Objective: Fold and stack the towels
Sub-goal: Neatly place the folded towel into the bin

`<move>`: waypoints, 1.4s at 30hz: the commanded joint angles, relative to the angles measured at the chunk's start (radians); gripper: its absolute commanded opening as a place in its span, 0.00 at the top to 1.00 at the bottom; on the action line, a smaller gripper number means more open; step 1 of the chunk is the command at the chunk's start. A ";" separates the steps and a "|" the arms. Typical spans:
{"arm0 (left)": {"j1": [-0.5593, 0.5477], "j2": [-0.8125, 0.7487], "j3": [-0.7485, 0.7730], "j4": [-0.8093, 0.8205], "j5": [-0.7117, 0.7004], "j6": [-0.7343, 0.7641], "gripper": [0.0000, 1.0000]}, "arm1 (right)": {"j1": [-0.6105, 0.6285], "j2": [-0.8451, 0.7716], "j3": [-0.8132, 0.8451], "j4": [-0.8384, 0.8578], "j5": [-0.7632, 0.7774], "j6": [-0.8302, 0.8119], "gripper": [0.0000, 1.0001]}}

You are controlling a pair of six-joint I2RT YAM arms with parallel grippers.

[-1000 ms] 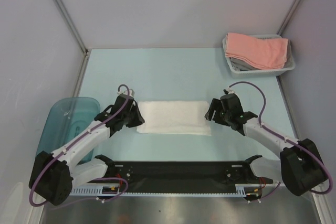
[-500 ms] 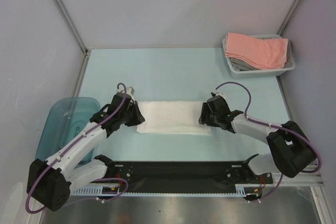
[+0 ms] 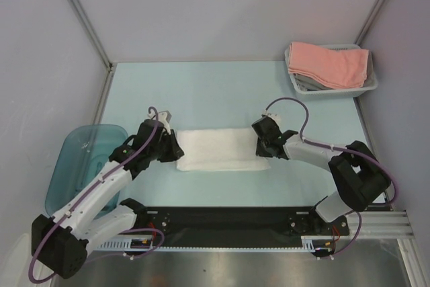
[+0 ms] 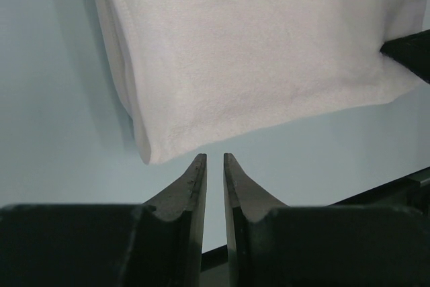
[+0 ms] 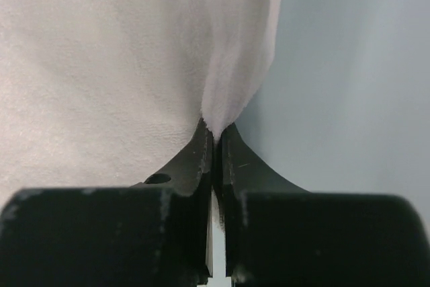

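Pale grey-lilac walls [image 3: 222,11] with metal corner posts [image 3: 80,15] are seen around a light blue worktop [image 3: 215,92]. A folded white towel [image 3: 218,149] is laid flat near the middle of it, between the left fingers [image 3: 172,147] at its left end and the right fingers [image 3: 264,144] at its right end. A teal tub [image 3: 74,159] is set at the near left edge. In the far right corner a white basket [image 3: 368,87] is filled with a salmon-pink towel [image 3: 329,64] laid over a grey towel [image 3: 306,84]. Only by the wrist views are the grips settled. The left fingers [image 4: 195,179] are shown slightly parted and empty, tips just short of the white towel's [image 4: 255,52] corner. The right fingers [image 5: 198,152] are clenched on a pinched fold of its [image 5: 101,65] edge.
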 commanded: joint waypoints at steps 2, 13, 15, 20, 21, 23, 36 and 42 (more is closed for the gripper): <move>-0.005 -0.071 0.056 -0.024 0.021 0.065 0.80 | 0.002 0.065 0.163 -0.132 0.171 -0.078 1.00; -0.005 -0.130 0.085 -0.049 0.029 0.126 0.84 | -0.061 0.449 0.667 -0.279 0.524 -0.303 1.00; -0.005 -0.124 0.098 -0.053 0.021 0.140 0.84 | -0.083 0.510 0.799 -0.324 0.547 -0.349 1.00; -0.007 -0.066 0.109 -0.018 0.053 0.178 0.85 | -0.164 0.703 1.107 -0.437 0.587 -0.458 1.00; -0.007 -0.050 0.109 -0.007 0.055 0.184 0.85 | -0.175 0.731 1.154 -0.448 0.609 -0.484 1.00; -0.007 0.000 0.127 -0.009 0.060 0.210 0.85 | -0.192 0.808 1.331 -0.510 0.621 -0.542 1.00; -0.007 0.131 0.142 0.054 0.139 0.261 0.87 | -0.276 0.998 1.767 -0.410 0.730 -0.809 1.00; -0.005 0.126 0.128 0.046 0.124 0.263 0.87 | -0.287 0.934 1.764 -0.293 0.739 -0.932 1.00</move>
